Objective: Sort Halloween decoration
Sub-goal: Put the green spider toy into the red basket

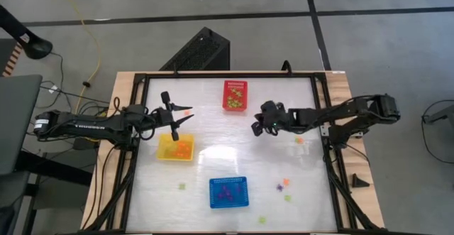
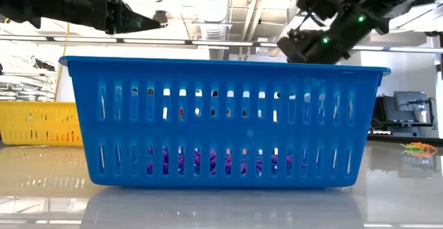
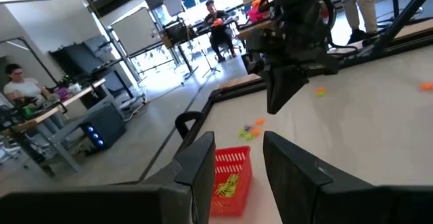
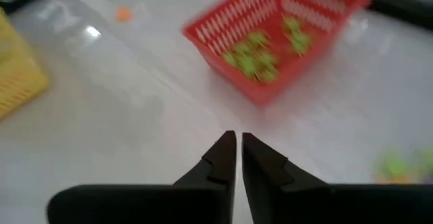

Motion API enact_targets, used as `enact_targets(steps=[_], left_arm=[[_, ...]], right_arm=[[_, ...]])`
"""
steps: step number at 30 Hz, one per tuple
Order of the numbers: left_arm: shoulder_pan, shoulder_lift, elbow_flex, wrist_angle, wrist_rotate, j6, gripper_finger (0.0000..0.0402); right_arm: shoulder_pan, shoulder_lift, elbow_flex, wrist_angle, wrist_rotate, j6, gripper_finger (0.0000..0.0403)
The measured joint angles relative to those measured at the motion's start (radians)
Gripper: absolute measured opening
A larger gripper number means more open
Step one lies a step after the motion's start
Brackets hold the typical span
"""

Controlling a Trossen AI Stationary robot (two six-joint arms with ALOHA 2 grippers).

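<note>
Hovering beside the red perforated plastic basket (image 1: 235, 95), the right gripper (image 4: 238, 143) has its fingers nearly pressed together on nothing visible. Tiny plastic trinkets (image 1: 286, 185) still lie loose well away from that basket; closing slightly off-centre could flick one away. Left gripper (image 1: 177, 119) waits spread, farther off.
</note>
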Motion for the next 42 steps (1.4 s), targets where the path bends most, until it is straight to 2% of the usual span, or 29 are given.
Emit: enact_targets(steps=[7,19,25,29,33,41,42], left_arm=[[0.0,0.0,0.0,-0.011,0.0,0.008,0.0116],[0.0,0.0,0.0,-0.014,0.0,0.006,0.0116],[0.0,0.0,0.0,-0.014,0.0,0.006,0.0116],[0.0,0.0,0.0,-0.014,0.0,0.006,0.0116],[0.0,0.0,0.0,-0.014,0.0,0.005,0.0116],[0.0,0.0,0.0,-0.014,0.0,0.005,0.0116],[0.0,0.0,0.0,-0.014,0.0,0.005,0.0116]], right_arm=[[-0.016,0.024,0.0,-0.176,0.033,0.133,0.0096],[-0.056,0.259,0.001,-0.156,0.088,0.165,0.0191],[-0.052,0.307,0.004,-0.123,0.117,0.189,0.0203],[-0.052,0.308,0.004,-0.124,0.115,0.209,0.0192],[-0.054,0.293,0.003,-0.134,0.104,0.218,0.0161],[-0.055,0.241,-0.001,-0.184,0.089,0.2,0.0026],[-0.055,0.233,-0.001,-0.182,0.087,0.198,0.0021]])
